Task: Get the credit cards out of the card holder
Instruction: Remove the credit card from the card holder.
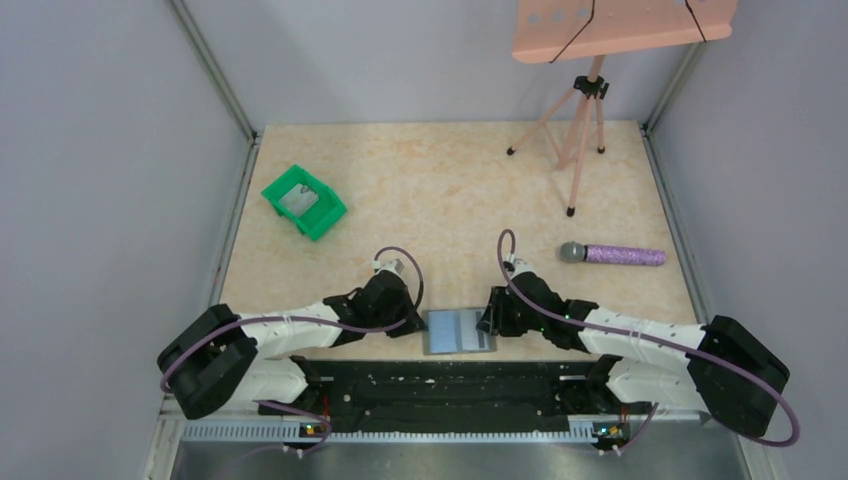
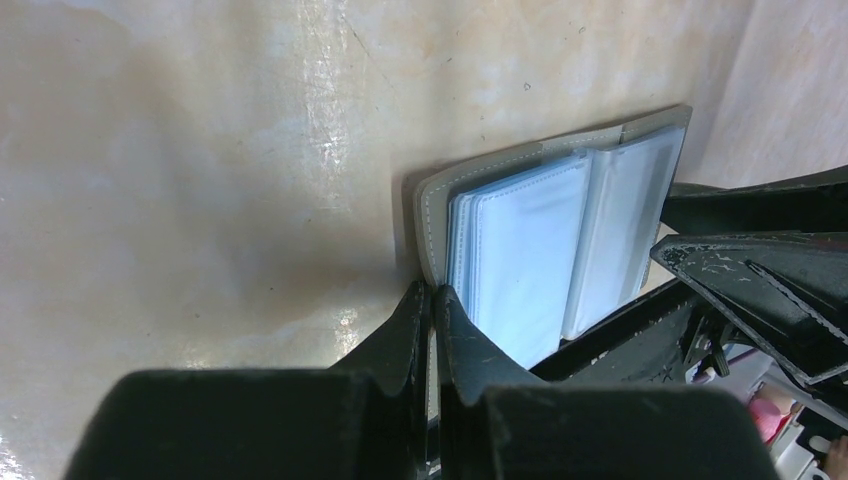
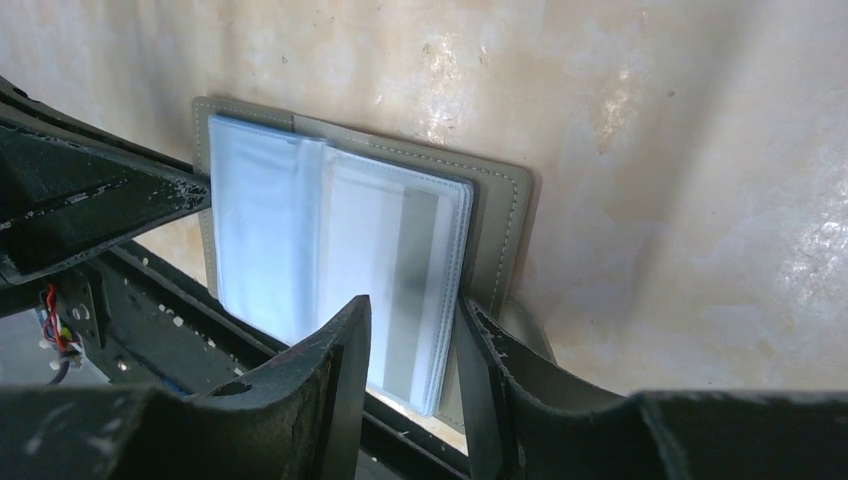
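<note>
Grey stitched card holder, clear plastic sleeves, flat rect.

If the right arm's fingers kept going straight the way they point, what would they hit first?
The card holder: its clear pockets lie between the right fingers. Beyond them, probably the table.

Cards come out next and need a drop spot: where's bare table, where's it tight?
Free: the broad middle of the table, between the green bin and the tripod, beyond the card holder. Also far left, behind the bin. Crowded: the near edge, where the left end effector and right end effector flank the card holder; the microphone takes the right side.
</note>
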{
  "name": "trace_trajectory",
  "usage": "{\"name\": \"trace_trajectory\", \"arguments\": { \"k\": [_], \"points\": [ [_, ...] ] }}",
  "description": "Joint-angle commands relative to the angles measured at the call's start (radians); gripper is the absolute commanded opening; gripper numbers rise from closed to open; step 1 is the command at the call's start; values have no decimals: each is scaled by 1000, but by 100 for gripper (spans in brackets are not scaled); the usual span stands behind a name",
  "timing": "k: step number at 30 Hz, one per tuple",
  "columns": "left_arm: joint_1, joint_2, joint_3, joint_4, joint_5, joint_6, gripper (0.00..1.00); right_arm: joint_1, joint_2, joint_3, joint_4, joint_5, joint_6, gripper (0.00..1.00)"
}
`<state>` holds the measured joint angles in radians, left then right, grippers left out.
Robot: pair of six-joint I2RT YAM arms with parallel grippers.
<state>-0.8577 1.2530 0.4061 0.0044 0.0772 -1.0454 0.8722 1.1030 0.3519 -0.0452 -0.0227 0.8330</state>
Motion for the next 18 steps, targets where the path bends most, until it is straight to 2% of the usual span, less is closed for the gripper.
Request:
{"name": "trace_trajectory", "arguments": {
  "k": [1, 6, 13, 18],
  "points": [
    [-9, 8, 23, 0, -14, 6, 6, 2, 21, 36, 35, 7, -16, 37],
    [-11, 9, 25, 0, -13, 4, 6, 2, 17, 43, 38, -7, -23, 33],
    [-15, 11, 27, 0, -13, 1, 6, 3, -21, 31, 124, -59, -14, 30],
    [-18, 10, 27, 0, -17, 1, 6, 2, -38, 5, 178, -91, -1, 31]
  ]
}}
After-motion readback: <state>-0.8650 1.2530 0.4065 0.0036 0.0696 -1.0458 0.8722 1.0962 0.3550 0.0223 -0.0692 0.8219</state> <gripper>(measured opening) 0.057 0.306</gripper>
